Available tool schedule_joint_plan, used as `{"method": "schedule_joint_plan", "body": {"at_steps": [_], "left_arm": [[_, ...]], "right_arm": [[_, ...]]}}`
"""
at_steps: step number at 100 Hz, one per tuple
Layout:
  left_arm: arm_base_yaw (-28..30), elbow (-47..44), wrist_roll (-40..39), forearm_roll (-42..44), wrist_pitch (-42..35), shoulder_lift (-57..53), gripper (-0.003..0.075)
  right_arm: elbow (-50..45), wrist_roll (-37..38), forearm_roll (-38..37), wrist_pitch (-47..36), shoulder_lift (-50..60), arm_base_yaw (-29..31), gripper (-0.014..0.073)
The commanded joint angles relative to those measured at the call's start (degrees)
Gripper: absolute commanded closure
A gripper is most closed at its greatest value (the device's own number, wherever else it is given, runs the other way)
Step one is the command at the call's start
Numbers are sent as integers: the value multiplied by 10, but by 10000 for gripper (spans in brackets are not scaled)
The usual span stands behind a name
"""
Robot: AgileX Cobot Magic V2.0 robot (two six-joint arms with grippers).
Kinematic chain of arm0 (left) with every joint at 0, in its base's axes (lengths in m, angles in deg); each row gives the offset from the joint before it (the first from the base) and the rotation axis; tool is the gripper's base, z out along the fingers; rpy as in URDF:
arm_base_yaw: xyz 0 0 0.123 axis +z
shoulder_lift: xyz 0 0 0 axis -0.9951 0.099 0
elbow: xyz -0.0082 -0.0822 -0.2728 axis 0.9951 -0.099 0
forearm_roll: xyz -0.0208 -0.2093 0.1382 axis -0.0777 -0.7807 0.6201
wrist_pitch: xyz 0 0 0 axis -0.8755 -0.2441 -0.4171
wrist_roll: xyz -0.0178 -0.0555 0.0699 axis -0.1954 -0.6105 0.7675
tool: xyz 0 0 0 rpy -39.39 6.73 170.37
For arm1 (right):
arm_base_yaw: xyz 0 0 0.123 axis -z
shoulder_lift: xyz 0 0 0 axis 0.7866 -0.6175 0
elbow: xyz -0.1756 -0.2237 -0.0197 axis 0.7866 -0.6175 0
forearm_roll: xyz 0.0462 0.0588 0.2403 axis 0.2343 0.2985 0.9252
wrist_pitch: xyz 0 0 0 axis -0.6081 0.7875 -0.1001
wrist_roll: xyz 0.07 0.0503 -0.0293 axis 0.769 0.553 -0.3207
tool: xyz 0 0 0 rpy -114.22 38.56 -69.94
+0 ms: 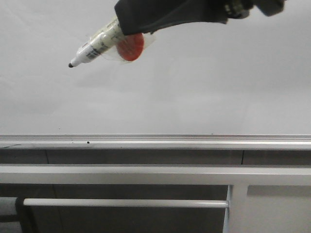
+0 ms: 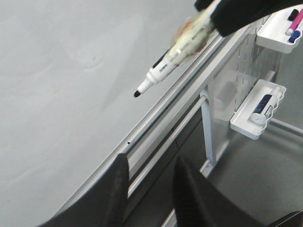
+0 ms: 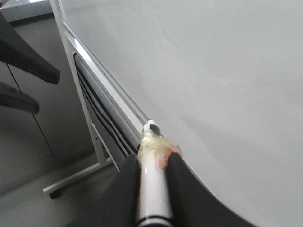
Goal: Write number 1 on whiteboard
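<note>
From the front, the right arm (image 1: 194,12) is cut off by the top edge, and its black casing covers the rear of the marker pen (image 1: 95,47), so the grip cannot be seen there. Whether the pen's tip (image 1: 71,65) touches the whiteboard (image 1: 194,92) is impossible to tell in any view. The pens in the side trays (image 2: 258,113) are clear to see in the left wrist view

No legible text appears: dark print on the marker pen (image 1: 97,46) is too blurred to read, and the whiteboard (image 1: 194,97) carries no writing.
</note>
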Motion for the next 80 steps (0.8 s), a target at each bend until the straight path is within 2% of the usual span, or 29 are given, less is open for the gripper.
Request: {"method": "schedule_joint_plan", "body": {"at_steps": [1, 8, 35, 50, 80], "left_arm": [[-5, -2, -29, -8, -33, -28, 652], [-5, -16, -38, -18, -33, -50, 743], [-5, -63, -71, -31, -77, -93, 741], [-5, -73, -71, -51, -80, -92, 741], [-5, -75, -71, -82, -85, -92, 741]], "right_arm": [[-14, -6, 1, -51, 35, -17, 657], [-41, -6, 1, -73, 57, -35, 657], [-138, -2, 3, -212, 123, -127, 657], [-173, -1, 35, -278, 143, -177, 657], [-184, -1, 47, -388, 148, -192, 657]]}}
